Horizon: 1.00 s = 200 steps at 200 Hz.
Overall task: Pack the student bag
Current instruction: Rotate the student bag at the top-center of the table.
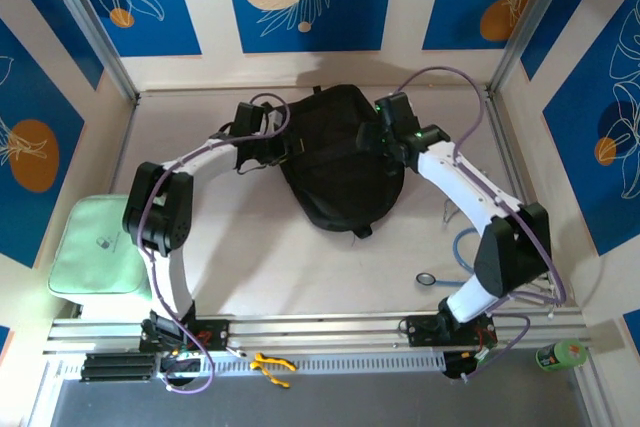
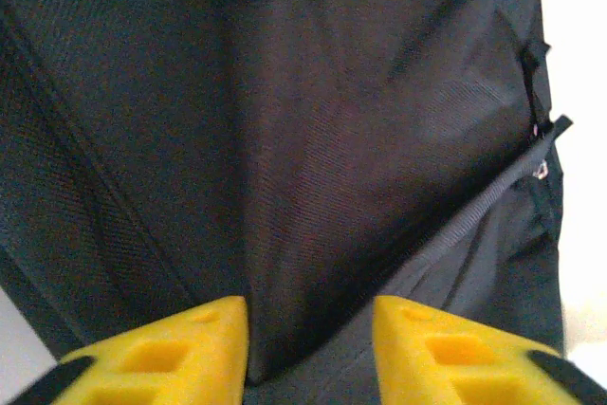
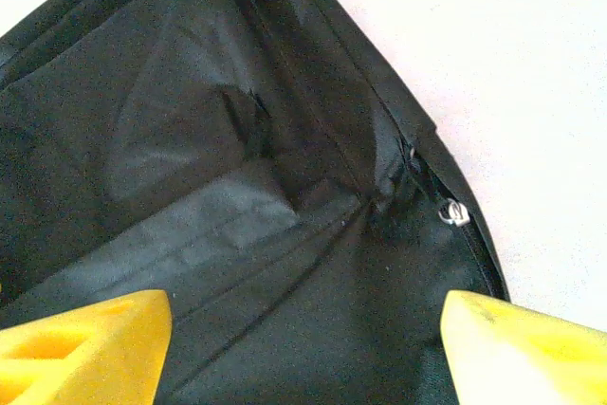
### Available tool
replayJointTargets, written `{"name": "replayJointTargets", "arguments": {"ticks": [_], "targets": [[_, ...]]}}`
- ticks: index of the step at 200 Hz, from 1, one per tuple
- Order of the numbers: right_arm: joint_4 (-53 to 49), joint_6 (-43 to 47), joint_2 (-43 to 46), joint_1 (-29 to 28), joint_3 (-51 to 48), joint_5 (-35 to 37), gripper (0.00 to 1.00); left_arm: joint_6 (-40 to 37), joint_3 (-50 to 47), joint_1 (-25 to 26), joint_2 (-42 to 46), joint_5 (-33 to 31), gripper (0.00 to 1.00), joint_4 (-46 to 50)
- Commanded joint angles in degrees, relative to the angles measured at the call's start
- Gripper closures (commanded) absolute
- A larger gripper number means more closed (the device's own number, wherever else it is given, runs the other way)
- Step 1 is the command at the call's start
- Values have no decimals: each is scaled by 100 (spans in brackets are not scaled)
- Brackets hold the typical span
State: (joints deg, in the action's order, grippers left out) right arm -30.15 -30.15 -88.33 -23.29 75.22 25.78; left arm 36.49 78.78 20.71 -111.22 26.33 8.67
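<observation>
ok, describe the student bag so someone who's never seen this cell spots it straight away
Start at the pale table top and look to its far middle. The student bag lies there, slumped flat. It is the one big black soft fabric thing with zips, unlike the flat pale green pad at the table's left edge.
</observation>
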Motion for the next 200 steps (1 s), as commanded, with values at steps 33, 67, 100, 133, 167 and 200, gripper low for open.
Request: {"name": "replayJointTargets", "arguments": {"ticks": [33,67,100,133,167,200], "targets": [[754,443,1588,609,-728,-447,1,-893,-113,53,1242,-1892,28,768],[1551,690,2367,870,-1475,124,1,-1364,-1165,-32,2736,-3207,0,490],[1450,273,2532,1441,-2042,505,1,-1785,-2610,-193,3999,-4455,0,-171],[2005,-79,2757,1997,-3085,139,1,-2155,-3771,-468,4838,-5839,0,-458],[2949,149,2883,2079,-4074,526,1,-2916,-4918,-713,5422,-6209,0,-1510],[3825,566,2848,2024,-4712,736,1,-3247,-5902,-807,5755,-6075,1,-2658]]}}
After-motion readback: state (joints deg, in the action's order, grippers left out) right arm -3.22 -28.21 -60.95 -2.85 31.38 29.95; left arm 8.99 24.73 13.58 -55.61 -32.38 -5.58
